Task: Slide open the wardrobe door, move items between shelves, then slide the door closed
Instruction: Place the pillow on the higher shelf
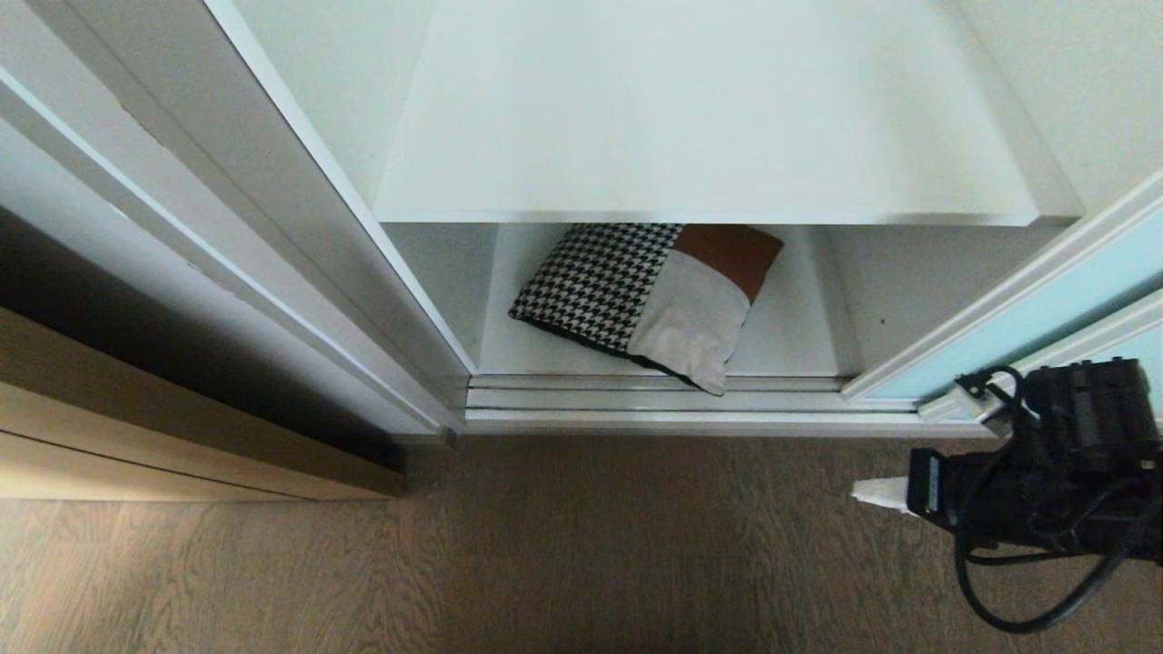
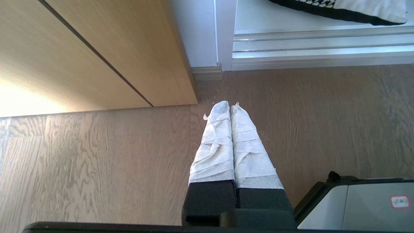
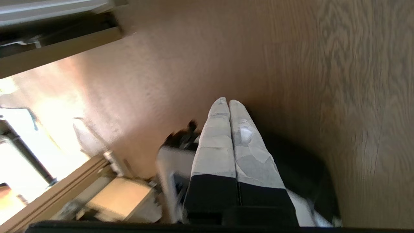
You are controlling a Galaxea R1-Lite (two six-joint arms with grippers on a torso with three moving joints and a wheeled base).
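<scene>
Both white-wrapped grippers, left (image 2: 230,106) and right (image 3: 229,103), hang clenched and empty over the wood-grain floor (image 1: 563,545), near the houndstooth-and-rust patchwork cushion (image 1: 650,300) on the white bottom shelf (image 1: 790,350).

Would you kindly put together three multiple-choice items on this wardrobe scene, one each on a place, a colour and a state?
1. Where does the cushion lie?
A. on the lower shelf, under the upper shelf
B. on the wood floor
C. on top of the upper shelf

2. What colour is the glass of the sliding wardrobe door?
A. dark red
B. pale aqua
C. black

3. How does the right claw stand?
A. wide open
B. shut on the cushion
C. shut, holding nothing

Answers:
1. A, the cushion sits on the white board below the upper shelf, one corner reaching the door track.
2. B, the panel at the opening's right edge is light blue-green.
3. C, its wrapped fingers press together over the floor with nothing between them.
</scene>
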